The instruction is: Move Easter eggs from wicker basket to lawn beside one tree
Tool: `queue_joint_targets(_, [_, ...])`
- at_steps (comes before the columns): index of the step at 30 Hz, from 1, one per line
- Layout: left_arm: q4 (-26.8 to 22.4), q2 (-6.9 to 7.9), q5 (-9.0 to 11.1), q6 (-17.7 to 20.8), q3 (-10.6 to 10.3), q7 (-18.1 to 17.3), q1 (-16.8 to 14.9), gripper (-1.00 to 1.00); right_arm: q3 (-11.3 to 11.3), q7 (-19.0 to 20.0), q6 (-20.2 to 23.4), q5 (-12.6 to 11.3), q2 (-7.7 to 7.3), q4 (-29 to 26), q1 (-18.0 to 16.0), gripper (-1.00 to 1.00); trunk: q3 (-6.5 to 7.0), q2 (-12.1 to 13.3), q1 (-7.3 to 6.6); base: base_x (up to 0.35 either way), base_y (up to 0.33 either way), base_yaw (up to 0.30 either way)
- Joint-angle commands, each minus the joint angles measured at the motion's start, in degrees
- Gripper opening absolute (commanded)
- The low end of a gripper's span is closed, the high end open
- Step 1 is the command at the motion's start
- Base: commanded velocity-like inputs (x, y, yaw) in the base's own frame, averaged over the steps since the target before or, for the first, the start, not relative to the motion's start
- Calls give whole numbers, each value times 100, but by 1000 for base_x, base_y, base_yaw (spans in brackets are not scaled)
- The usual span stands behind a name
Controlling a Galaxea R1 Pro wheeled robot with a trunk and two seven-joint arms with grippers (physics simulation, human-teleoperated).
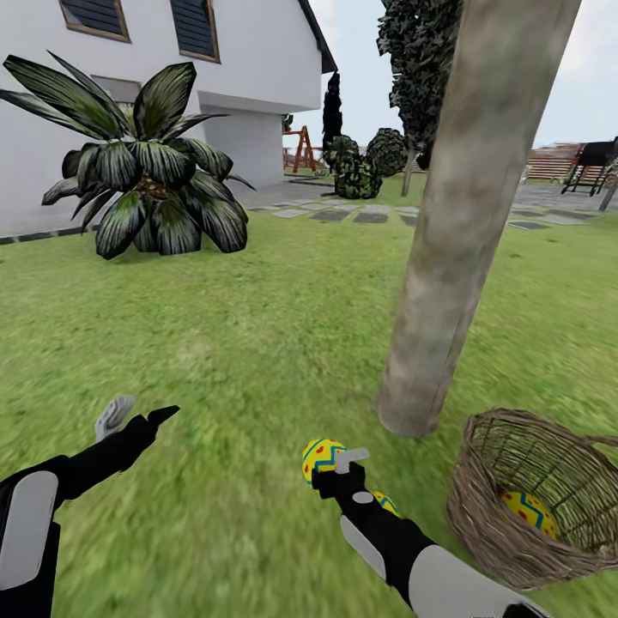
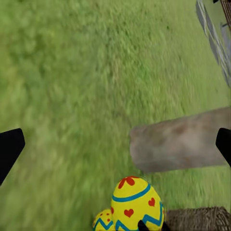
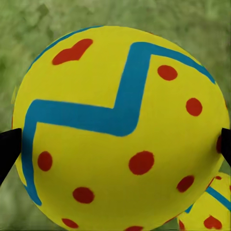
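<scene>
The Easter egg (image 1: 322, 457) I am working with sits between the fingers of my right hand (image 1: 336, 468), yellow with a blue zigzag band and red hearts and dots. In my right wrist view the same egg (image 3: 120, 130) spans nearly the whole gap between my two dark fingertips (image 3: 8, 149), which press on it from either side, so that hand is pinching the egg. It is held low over the lawn (image 1: 240, 343), just beside the foot of the tree (image 1: 455, 232), whose smooth grey-brown trunk leans up and to the right.

A second egg (image 1: 386, 504) lies on the grass just behind my right wrist, partly hidden by the arm; in the right wrist view a piece of it (image 3: 207, 214) peeks out past the held egg. From my left wrist camera I see both of these eggs together, the large one (image 2: 137, 204) and the smaller-looking one (image 2: 103, 222) touching or nearly touching it, with the trunk (image 2: 180, 144) close by.

The third egg (image 1: 530, 512) is still inside the wicker basket (image 1: 489, 524), which stands upright on the grass to my right, near the tree's base.

My left hand (image 1: 137, 416) hangs off to the left over bare grass, fingers spread, holding nothing.

Farther off stand a broad-leaved palm (image 1: 146, 172), the white house (image 1: 257, 69) and dark bushes (image 1: 356, 167).
</scene>
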Motion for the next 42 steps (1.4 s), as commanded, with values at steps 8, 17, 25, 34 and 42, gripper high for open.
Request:
queue_joint_targets(8, [-36, 33, 56, 36, -32, -174, -4, 100, 39, 74, 7, -56, 26, 261, -15, -100, -27, -4, 5, 99, 6, 0])
queue_joint_targets(17, [-37, 33, 56, 36, -54, -190, -4, 100, 39, 73, -1, -39, 44, 375, -15, -100, -227, -16, 28, 0, 0, 0])
queue_joint_targets(25, [-22, 25, 65, 43, -310, -183, -4, 100, 39, 66, -2, -38, 44, 376, -15, -100, -404, -26, 48, 0, 0, 0])
queue_joint_targets(34, [-20, 26, 65, 45, -364, -181, -4, 100, 47, 71, -2, -30, 44, 377, -15, -100, -603, -38, 72, 0, 0, 0])
queue_joint_targets(42, [-20, 26, 65, 45, -364, -181, -4, 100, 58, 72, -2, -25, 44, 377, -15, -100, -781, -49, 92, 0, 0, 0])
